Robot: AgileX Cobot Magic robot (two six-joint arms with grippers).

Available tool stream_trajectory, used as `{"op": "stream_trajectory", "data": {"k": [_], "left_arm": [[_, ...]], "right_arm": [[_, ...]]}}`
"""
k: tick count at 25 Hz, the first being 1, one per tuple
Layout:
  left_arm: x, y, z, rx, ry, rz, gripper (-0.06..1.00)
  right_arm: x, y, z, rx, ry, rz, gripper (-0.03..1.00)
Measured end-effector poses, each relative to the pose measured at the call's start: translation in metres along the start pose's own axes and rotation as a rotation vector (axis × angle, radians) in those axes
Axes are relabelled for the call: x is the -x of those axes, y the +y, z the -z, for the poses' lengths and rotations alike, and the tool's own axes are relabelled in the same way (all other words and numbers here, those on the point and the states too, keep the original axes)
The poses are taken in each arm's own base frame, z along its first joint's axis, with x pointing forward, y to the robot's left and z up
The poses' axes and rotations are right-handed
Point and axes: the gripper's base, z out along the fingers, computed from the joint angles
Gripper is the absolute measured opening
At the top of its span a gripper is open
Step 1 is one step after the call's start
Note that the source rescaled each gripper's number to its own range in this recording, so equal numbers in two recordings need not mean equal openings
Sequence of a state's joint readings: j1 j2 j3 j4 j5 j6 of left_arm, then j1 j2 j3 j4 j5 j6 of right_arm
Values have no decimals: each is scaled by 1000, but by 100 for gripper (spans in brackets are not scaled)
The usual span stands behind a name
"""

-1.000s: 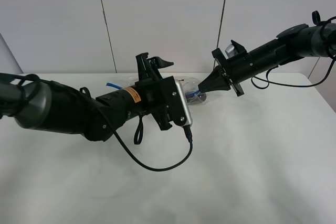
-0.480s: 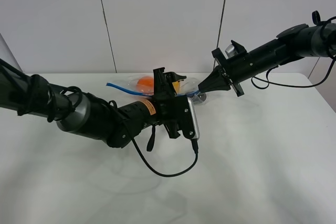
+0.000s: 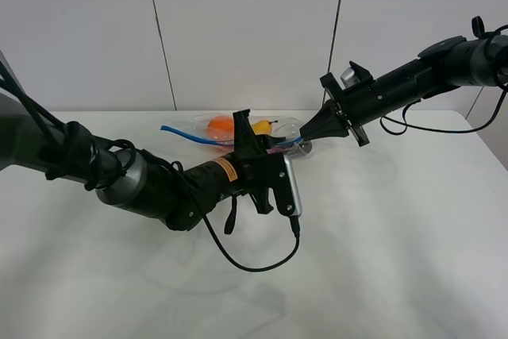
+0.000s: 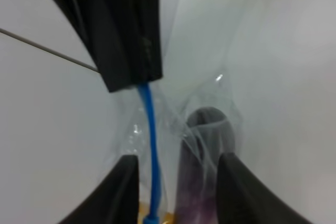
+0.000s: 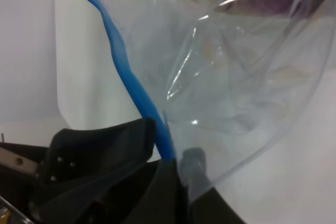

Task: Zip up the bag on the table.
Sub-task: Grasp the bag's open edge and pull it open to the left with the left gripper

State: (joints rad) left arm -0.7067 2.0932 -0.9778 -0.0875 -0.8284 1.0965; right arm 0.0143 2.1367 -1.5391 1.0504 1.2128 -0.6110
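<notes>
The right pincer (image 3: 305, 138) pinches the bag's (image 5: 236, 77) blue zip strip (image 4: 151, 145) to pull it straight. The left pincer (image 4: 178, 182) is open around it, ready to squeeze.

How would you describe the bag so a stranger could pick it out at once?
On the white table, look near the far edge, where the right gripper pinches something. That is the bag: clear crinkly plastic, a blue zip strip along one edge, orange, yellow and purple produce inside.

Clear bag (image 5: 236, 93), blue zip strip (image 5: 127, 77)
</notes>
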Motion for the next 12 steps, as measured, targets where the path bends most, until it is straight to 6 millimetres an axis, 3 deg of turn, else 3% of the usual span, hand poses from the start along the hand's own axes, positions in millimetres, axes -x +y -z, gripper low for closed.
{"op": "stream_trajectory", "data": {"k": [12], "left_arm": [[-14,10,-1,29,23,1,36]], "right_arm": [[0,0,0,0,0,0,0]]}}
